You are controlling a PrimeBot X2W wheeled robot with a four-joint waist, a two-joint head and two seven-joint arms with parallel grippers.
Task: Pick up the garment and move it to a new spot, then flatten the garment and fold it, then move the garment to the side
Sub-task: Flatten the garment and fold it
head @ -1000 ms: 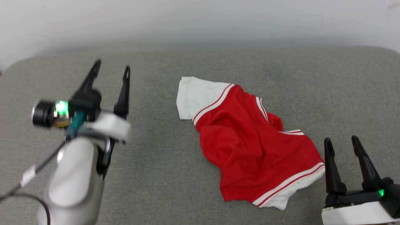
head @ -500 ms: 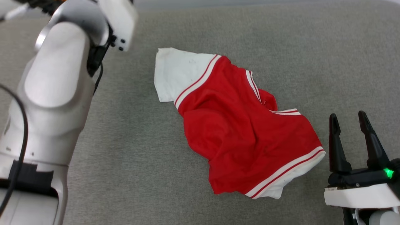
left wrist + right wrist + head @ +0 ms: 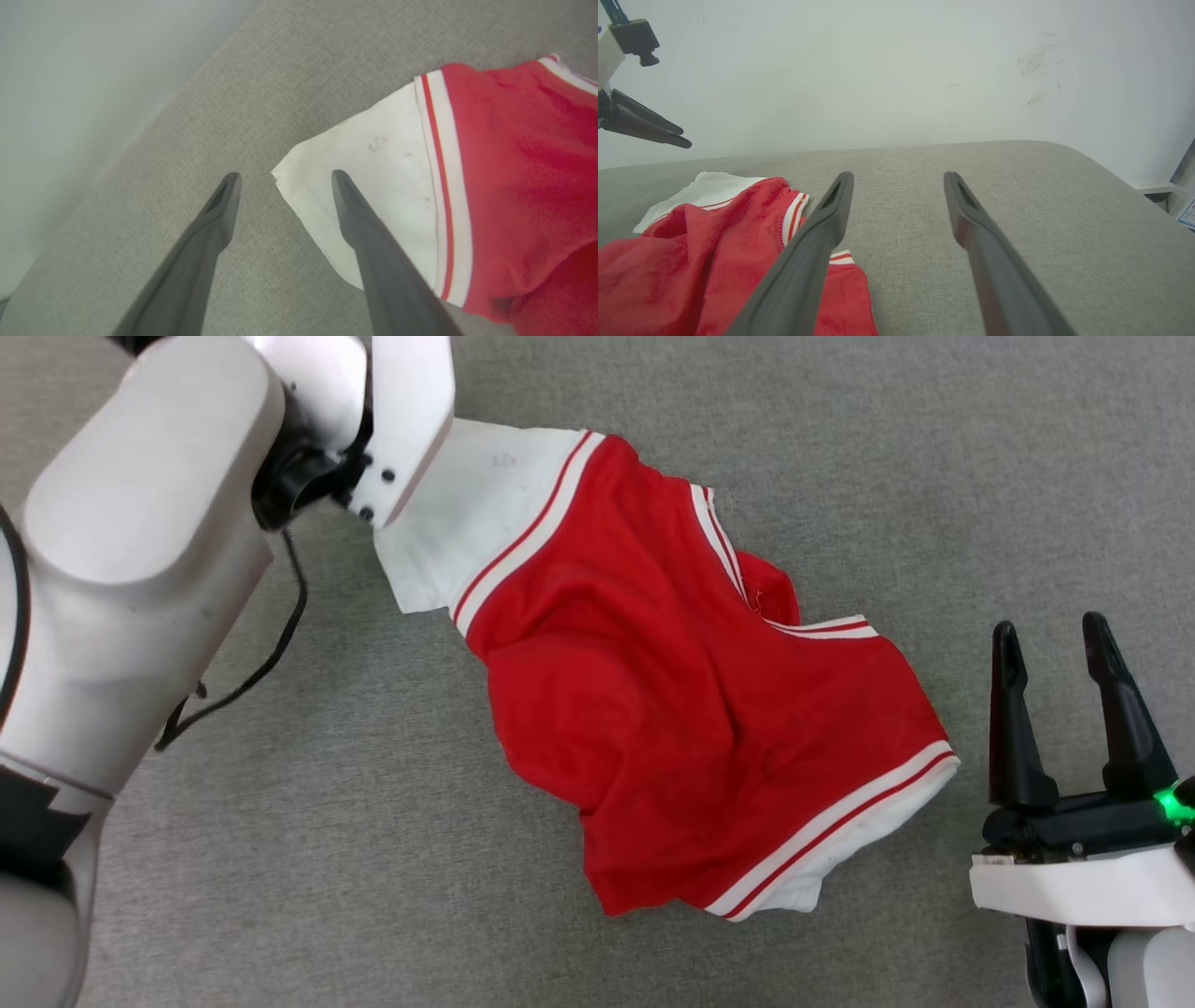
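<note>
- Left gripper (image 3: 285,174) hangs spread wide and empty above the garment (image 3: 691,709). One finger is over the white sleeve (image 3: 373,154), the other over bare surface. Closing from here may pinch only the sleeve's corner tip, which could slip free on the lift.
- The garment lies crumpled in the middle of the grey padded surface (image 3: 280,859), its red body bunched and a second white sleeve at the near end. Lifted by one sleeve alone, it would likely dangle and twist, making the flattening harder.
- Right gripper (image 3: 1048,623) sits open and empty near that second sleeve, apart from it. A shallow grasp there could drag the cloth rather than lift it.
- A loose black cable (image 3: 271,653) hangs by the left forearm (image 3: 140,523) close to the sleeve and might snag the fabric.
</note>
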